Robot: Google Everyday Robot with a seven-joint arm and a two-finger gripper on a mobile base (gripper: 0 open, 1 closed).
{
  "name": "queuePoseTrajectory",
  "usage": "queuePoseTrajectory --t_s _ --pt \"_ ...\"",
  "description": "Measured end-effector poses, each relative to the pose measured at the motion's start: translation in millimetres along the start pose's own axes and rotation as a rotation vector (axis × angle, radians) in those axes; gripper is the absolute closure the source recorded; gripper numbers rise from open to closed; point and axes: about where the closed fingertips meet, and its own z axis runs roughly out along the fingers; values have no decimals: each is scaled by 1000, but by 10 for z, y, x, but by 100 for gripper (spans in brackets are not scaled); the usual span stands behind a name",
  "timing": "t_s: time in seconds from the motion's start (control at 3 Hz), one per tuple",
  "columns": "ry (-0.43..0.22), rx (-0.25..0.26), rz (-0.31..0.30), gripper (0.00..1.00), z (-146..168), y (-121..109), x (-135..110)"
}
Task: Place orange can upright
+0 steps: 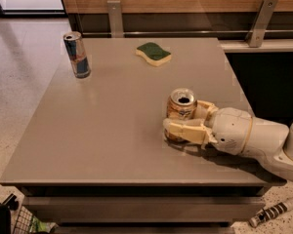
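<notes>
Orange can [180, 110] stood upright on the table [112, 130], silver top up, markings unreadable. The gripper [184, 119] was opening around it.

One camera looks down across the table [102, 140] from its near edge, gripper [182, 117] opening around orange can [181, 107] at right.

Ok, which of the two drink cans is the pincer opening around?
The stout orange-gold metal can, upright near the right edge of the table, has the pincer opening around it. The taller, slimmer blue-and-silver can stands alone at the far left corner.
</notes>
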Motion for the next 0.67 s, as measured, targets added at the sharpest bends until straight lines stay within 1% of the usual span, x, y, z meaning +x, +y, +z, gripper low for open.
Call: queuePoseTrajectory --t_s 0.33,0.67 --pt "0 -3 -1 0 14 10 -6" --pt "0 -4 -2 0 19 13 -8"
